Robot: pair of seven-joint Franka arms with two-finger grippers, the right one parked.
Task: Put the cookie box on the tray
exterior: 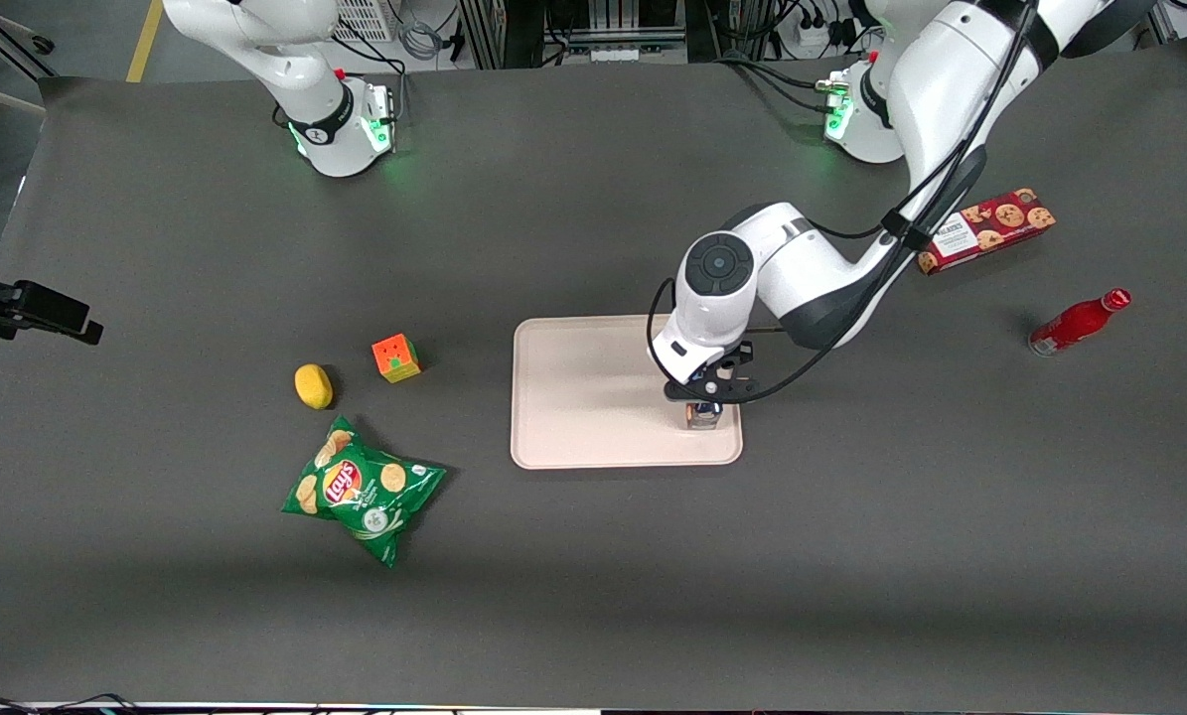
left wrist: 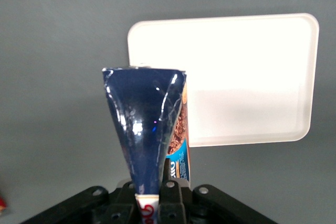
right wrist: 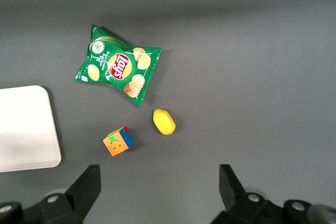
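Gripper over tray corner nearest working arm's end, jaws clamped on cookie box. Box hangs upright, end-on, above tray. Red cookie box, red bottle on bench.

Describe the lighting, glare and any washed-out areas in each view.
Left wrist view: the pale pinkish-cream tray is overexposed to near white, and a bright glint sits on the glossy navy-blue cookie box held in the gripper. Front view: even light, with a soft shadow band across the dark table nearest the camera. Right wrist view: the tray corner is washed out too.
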